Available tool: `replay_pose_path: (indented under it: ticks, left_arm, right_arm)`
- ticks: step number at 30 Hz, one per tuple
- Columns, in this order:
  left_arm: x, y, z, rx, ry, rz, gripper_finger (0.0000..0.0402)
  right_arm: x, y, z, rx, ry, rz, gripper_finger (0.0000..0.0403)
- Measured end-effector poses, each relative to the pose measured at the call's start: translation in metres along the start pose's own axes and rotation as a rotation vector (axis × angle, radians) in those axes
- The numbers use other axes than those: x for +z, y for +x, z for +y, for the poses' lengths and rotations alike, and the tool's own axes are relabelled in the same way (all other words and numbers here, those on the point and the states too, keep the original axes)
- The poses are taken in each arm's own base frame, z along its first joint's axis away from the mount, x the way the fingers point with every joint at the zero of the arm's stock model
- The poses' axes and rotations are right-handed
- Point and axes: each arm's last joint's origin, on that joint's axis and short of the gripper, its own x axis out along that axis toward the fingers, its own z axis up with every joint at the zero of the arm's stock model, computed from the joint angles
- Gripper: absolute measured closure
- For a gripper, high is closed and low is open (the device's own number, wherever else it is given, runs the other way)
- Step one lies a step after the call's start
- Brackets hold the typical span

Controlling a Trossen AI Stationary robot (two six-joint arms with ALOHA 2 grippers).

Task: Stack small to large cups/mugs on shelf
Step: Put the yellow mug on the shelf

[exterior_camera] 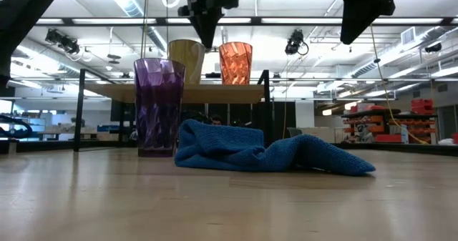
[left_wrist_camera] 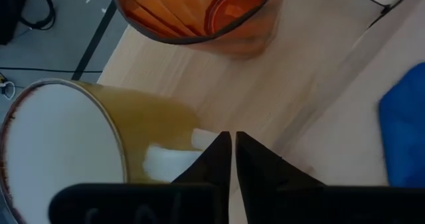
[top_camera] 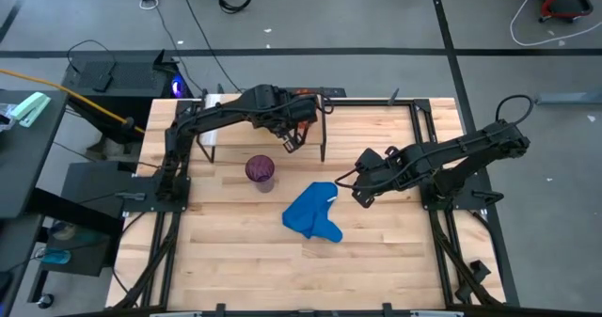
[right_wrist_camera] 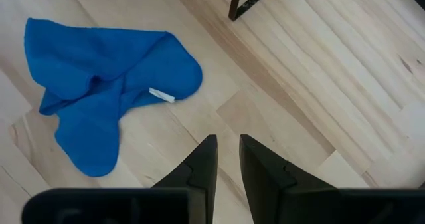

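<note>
**Two vessels on shelf, purple tumbler still on counter**

L to R, high view: left arm reaches over the shelf [top_camera: 310, 119], its left gripper [top_camera: 288, 140] hanging above the board's near edge. Wrist view shows the fingers [left_wrist_camera: 216, 161] pressed nearly together, only a slit between, holding nothing. Just past them on the board: the mug [left_wrist_camera: 73, 151], white inside w/ a dark rim and an olive-tan outside, handle side toward the fingers; next to it the orange cup [left_wrist_camera: 199, 11], translucent, faceted, upright.

Low view confirms both stand on the shelf side by side, apart, not nested.

Purple tumbler [top_camera: 261, 172] stands upright on the counter [top_camera: 395, 251], in front of the shelf, about midway between its left and right legs. Translucent, faceted, tallest of the three, long axis vertical. It lies toward the front edge and a bit left of the left gripper, so the left arm is clearly nearer; prob. its job. Next move, as I judge it: open wide, come down beside the tumbler. Slick faceted plastic, so a firm side grip is needed.

Blue cloth [top_camera: 313, 213] is crumpled on the counter just right of the tumbler; soft knit, could snag a low approach.

Right gripper [top_camera: 361, 193] hovers over bare counter right of the cloth, fingers [right_wrist_camera: 202, 161] a narrow gap apart, empty. Waiting.
</note>
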Motion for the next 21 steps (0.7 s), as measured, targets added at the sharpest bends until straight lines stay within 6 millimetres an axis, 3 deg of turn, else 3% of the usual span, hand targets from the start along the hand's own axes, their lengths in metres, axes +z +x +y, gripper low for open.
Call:
replay_pose_path:
  ticks: [21]
  left_arm:
    - [0.0006, 0.0003, 0.0016, 0.029, -0.063, -0.011, 0.0381]
  right_arm:
    - [0.0000, 0.0000, 0.0000, 0.000, -0.048, 0.000, 0.0332]
